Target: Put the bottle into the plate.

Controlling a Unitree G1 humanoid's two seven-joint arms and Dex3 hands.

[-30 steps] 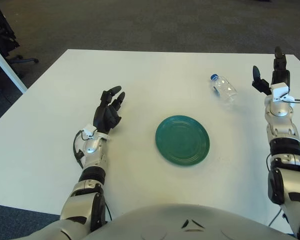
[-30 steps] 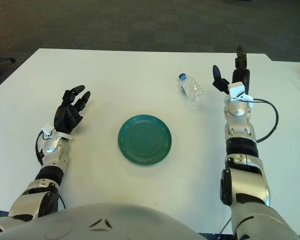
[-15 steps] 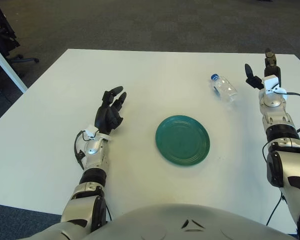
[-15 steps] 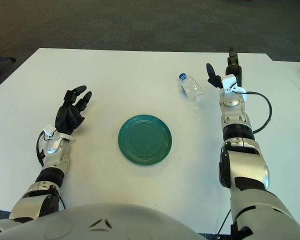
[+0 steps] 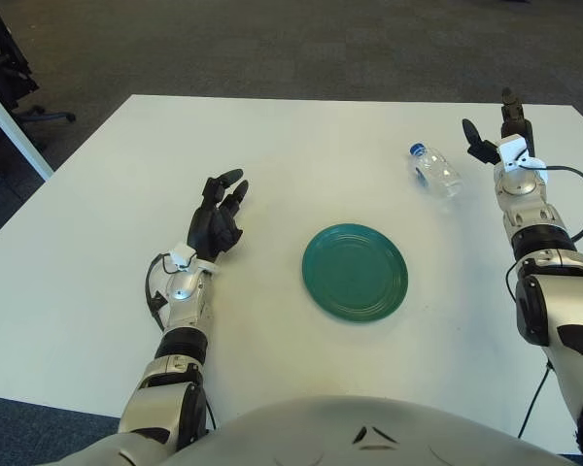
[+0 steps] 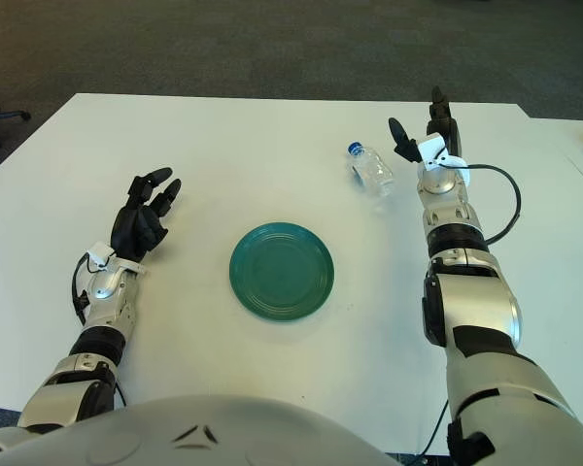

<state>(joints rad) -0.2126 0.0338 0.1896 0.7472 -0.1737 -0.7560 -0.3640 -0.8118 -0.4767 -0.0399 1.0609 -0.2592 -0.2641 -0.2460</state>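
Note:
A clear plastic bottle (image 5: 435, 172) with a blue cap lies on its side on the white table (image 5: 301, 155), at the far right. A round green plate (image 5: 355, 272) lies flat at the table's middle, nearer to me than the bottle. My right hand (image 5: 494, 136) is raised just right of the bottle, apart from it, with its fingers spread and empty. My left hand (image 5: 217, 209) is held open above the table, well left of the plate.
A black cable (image 6: 500, 209) runs along my right forearm. Dark carpet lies beyond the table's far edge. Another table's leg (image 5: 15, 131) and office chair bases stand at the far left.
My right hand has moved forward and to the left, closing in on the bottle. The left hand, bottle and plate have stayed in place.

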